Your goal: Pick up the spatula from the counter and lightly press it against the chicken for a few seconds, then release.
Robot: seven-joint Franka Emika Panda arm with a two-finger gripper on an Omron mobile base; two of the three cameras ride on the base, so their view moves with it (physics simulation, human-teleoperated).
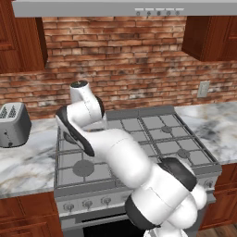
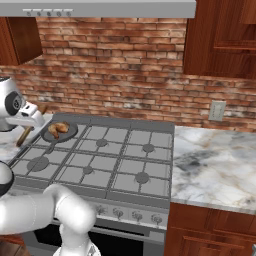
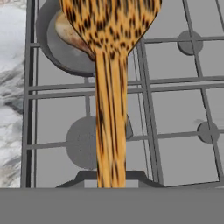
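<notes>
Spatula: in my grip; the spatula (image 3: pixel 111 109) runs up the middle of the hand view, its blade at the top edge overlapping the chicken (image 3: pixel 72 37). I can't judge contact.
Chicken: lies in the pan (image 3: pixel 57 59), upper left, on the stove (image 1: pixel 185 139).
Pincer: the gripper (image 2: pixel 29 125) is clamped on the handle, at the left edge of the right base view.

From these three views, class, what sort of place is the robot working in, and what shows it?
A home kitchen, computer-rendered. Signs: a gas stove with burner grates, a toaster on a marble counter, and wooden cabinets against a brick wall.
</notes>
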